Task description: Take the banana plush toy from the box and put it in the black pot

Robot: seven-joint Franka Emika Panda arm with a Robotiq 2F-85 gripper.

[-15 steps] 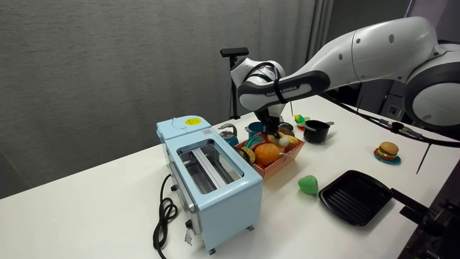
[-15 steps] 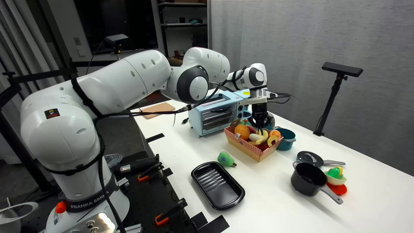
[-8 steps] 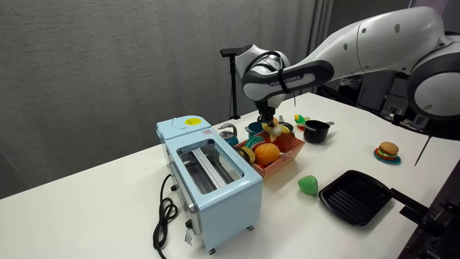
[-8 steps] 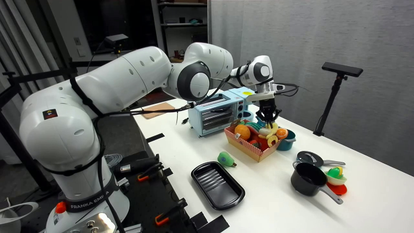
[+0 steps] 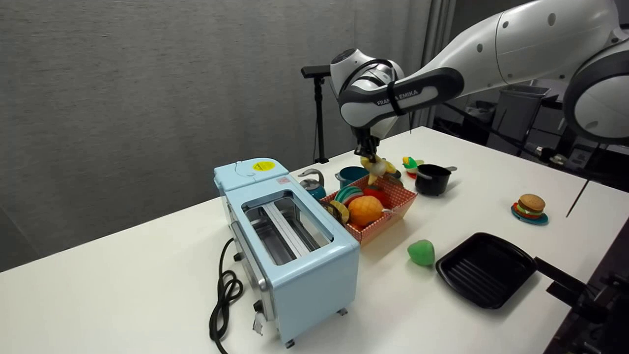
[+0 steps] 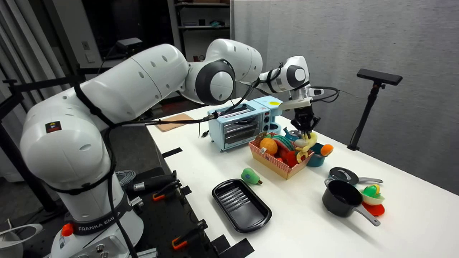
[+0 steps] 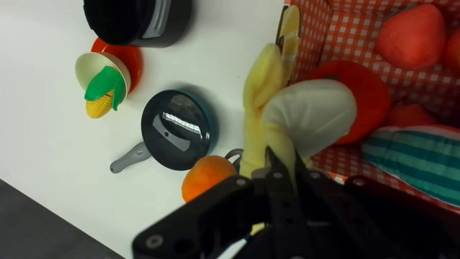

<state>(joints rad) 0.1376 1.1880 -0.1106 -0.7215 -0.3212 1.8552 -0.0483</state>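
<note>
Wrist view: the nearly closed gripper (image 7: 282,152) pinches the banana plush toy (image 7: 276,115) partly over the box (image 7: 312,39); the black pot (image 7: 143,22) stands left.

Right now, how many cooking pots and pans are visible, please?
4: teal pot beside the box, black pot near the corn, lidded pan between those pots, grill pan near the green toy.

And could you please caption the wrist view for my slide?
Tool gripping the banana plush toy over the edge of the box, black pot at upper left.
</note>
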